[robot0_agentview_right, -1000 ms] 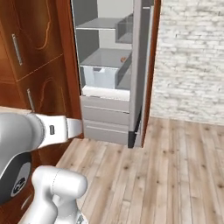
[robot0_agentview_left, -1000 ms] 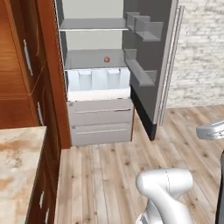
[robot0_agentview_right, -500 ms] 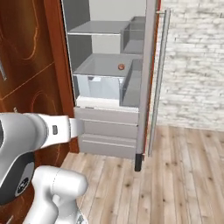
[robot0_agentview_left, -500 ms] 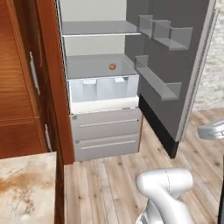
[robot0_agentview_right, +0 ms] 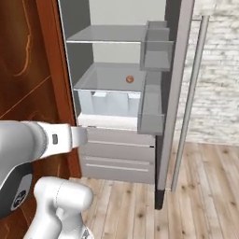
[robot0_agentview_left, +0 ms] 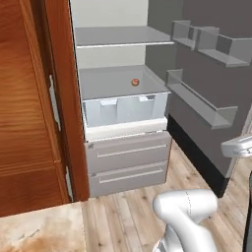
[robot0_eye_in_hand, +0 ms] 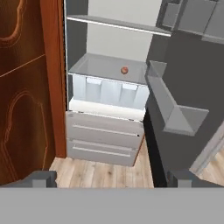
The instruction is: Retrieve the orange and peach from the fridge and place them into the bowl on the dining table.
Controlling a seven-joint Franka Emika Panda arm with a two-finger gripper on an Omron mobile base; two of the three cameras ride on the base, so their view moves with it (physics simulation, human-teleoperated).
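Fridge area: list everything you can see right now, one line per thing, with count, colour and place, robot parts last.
fridge: one, light grey, door open, straight ahead.
small ball: one, orange-brown, on the shelf above the crisper drawer; orange or peach, too small to tell.
crisper drawer: one, pale, under that shelf.
lower drawers: two, grey, below the crisper.
wooden cabinet: one, red-brown, left of the fridge.
kitchen counter: one corner, beige marbled, lower left.
gripper: one, dark tips, open, empty.

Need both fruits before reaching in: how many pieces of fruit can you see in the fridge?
1: a small orange-brown ball, apparently the orange, on the shelf above the crisper drawer. No peach visible; it may be hidden.
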